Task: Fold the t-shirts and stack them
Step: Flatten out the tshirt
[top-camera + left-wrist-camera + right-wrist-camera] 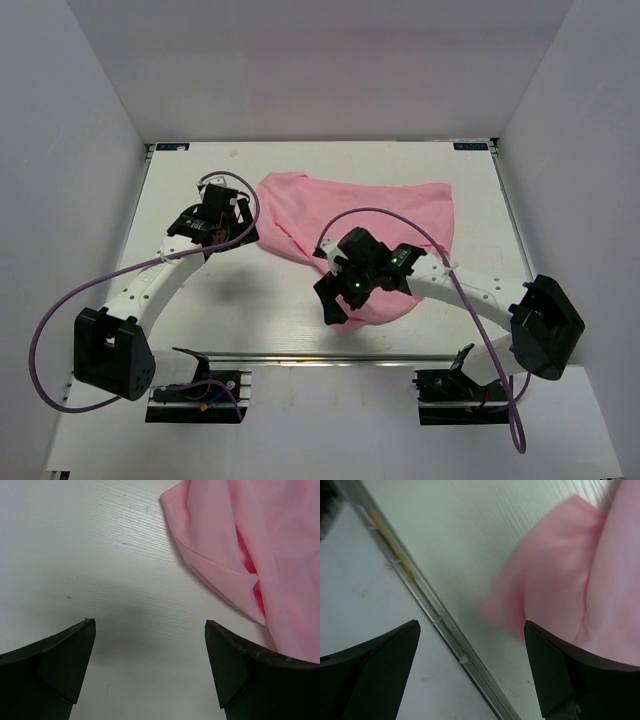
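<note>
Now both my pincers stand wide apart and grasp nothing. The shirt point(370, 225) lies crumpled on the table point(200, 320), spread from the far middle toward the right, with one lobe reaching down toward the near edge.

My left pincer point(222, 200) sits at the shirt's left side. Through its wrist camera I see bare white table point(75, 540) in the gap between the fingertips point(150, 625), and the pink cloth point(260, 545) fills the upper right, a folded hem running slantwise down toward my right finger point(240, 670). Whether that finger touches the cloth, I cannot tell.

My right pincer point(335, 300) hangs over the near lobe of the shirt, close to the table's near edge. From its wrist I see a corner of pink cloth point(560, 580) beside and behind one finger point(570, 680), and the metal rail point(435, 615) of the table edge runs slantwise through the open gap point(472, 625). The view is blurred, so I cannot say whether the finger rests on the cloth.
</note>
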{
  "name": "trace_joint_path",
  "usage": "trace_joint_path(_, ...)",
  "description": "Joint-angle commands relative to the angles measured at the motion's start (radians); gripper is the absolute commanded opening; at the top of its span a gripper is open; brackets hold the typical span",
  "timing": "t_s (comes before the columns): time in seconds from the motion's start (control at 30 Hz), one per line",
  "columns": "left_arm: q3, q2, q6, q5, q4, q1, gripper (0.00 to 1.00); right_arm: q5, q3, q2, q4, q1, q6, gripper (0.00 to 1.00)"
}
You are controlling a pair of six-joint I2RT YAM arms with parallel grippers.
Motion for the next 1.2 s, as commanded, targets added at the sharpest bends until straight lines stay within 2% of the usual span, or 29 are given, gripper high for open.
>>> trace_joint_path(0.0, 0.013, -0.032, -0.009, 0.013, -0.005, 0.005, 1.00, 0.226, -0.055, -0.025, 0.042, 0.046, 0.065, 0.90)
trace_joint_path(0.13, 0.004, -0.023, -0.009, 0.033, 0.007, 0.005, 1.00, 0.370, -0.053, 0.059, 0.064, 0.115, 0.115, 0.90)
trace_joint_path(0.27, 0.004, -0.023, -0.009, 0.033, 0.007, 0.005, 1.00, 0.415, -0.034, 0.119, 0.076, 0.164, 0.164, 0.90)
trace_joint_path(0.47, 0.013, -0.023, -0.009, 0.033, -0.003, 0.005, 1.00, 0.492, -0.049, 0.178, 0.068, 0.212, 0.241, 0.82)
trace_joint_path(0.5, 0.013, -0.023, -0.009, 0.033, -0.003, 0.005, 1.00, 0.492, -0.052, 0.176, 0.070, 0.216, 0.246, 0.75)
trace_joint_path(0.6, 0.013, -0.023, -0.009, 0.033, -0.003, 0.005, 1.00, 0.544, -0.069, 0.171, 0.068, 0.226, 0.281, 0.64)
trace_joint_path(0.8, 0.013, -0.023, -0.009, 0.033, -0.003, 0.005, 1.00, 0.607, -0.105, 0.178, 0.048, 0.242, 0.341, 0.48)
trace_joint_path(0.87, 0.013, -0.014, -0.009, 0.033, -0.003, 0.005, 1.00, 0.619, -0.108, 0.185, 0.044, 0.247, 0.352, 0.25)
trace_joint_path(0.9, 0.013, -0.014, -0.009, 0.033, 0.007, 0.005, 1.00, 0.616, -0.106, 0.187, 0.033, 0.249, 0.362, 0.10)
trace_joint_path(0.93, 0.013, -0.005, -0.009, 0.033, 0.007, 0.005, 1.00, 0.619, -0.111, 0.184, 0.033, 0.249, 0.370, 0.03)
trace_joint_path(0.97, 0.013, -0.004, -0.009, 0.033, 0.007, 0.005, 1.00, 0.618, -0.115, 0.173, 0.033, 0.249, 0.376, 0.00)
trace_joint_path(1.17, 0.013, 0.028, -0.009, 0.063, 0.043, 0.005, 1.00, 0.636, -0.155, 0.041, 0.068, 0.239, 0.390, 0.00)
